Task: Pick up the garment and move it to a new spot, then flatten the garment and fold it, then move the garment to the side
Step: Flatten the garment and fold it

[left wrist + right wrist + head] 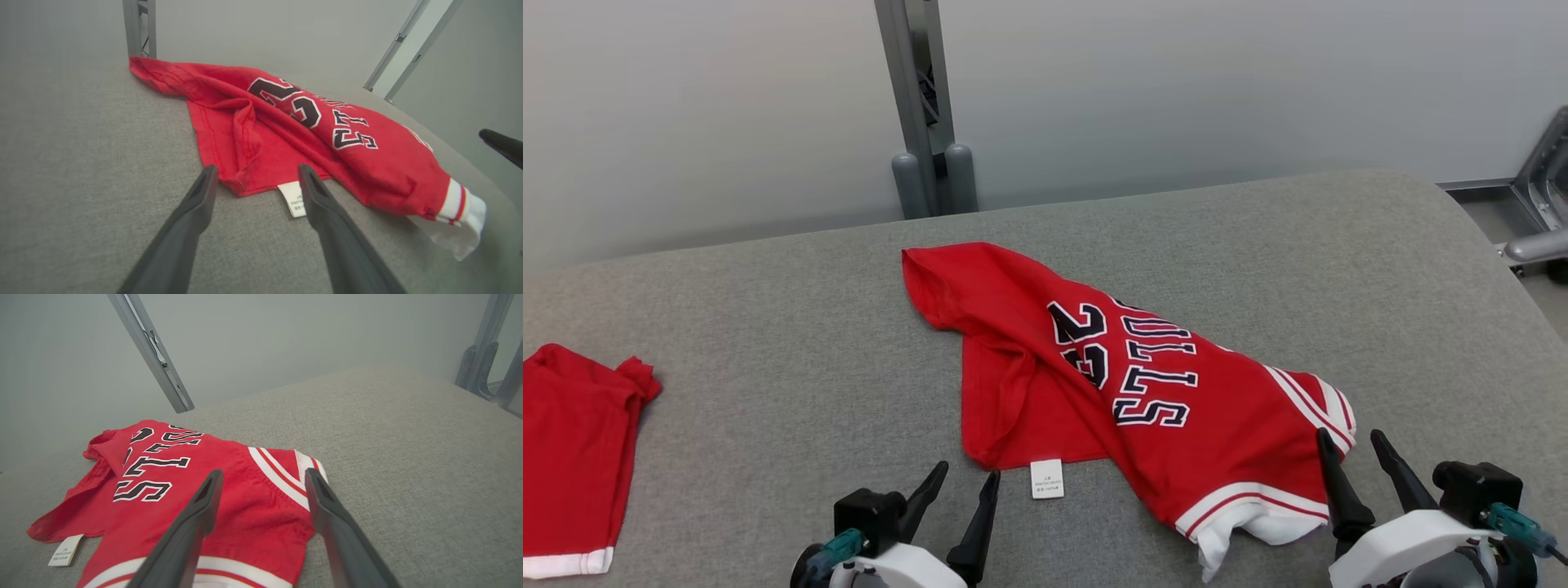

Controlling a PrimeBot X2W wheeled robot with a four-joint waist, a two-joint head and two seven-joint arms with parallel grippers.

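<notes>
The garment (1094, 376) is a red jersey with dark white-edged lettering and white-and-red trim, lying crumpled in the middle of the grey padded table (768, 327). A white care tag (1046, 478) sticks out from its near hem. My left gripper (965, 475) hovers open just short of that hem, by the tag; in the left wrist view the left gripper (255, 173) frames the hem corner and the tag (292, 199). My right gripper (1352, 439) is open at the jersey's striped right end; the right gripper (263, 477) stands over the red cloth (253, 510) there. Neither holds anything.
A second red cloth with a white hem (572, 457) lies at the table's left edge. A grey metal post (919, 106) rises behind the table's far edge, with metal framing (1539, 204) off the far right corner. Bare grey table lies to the right of the jersey.
</notes>
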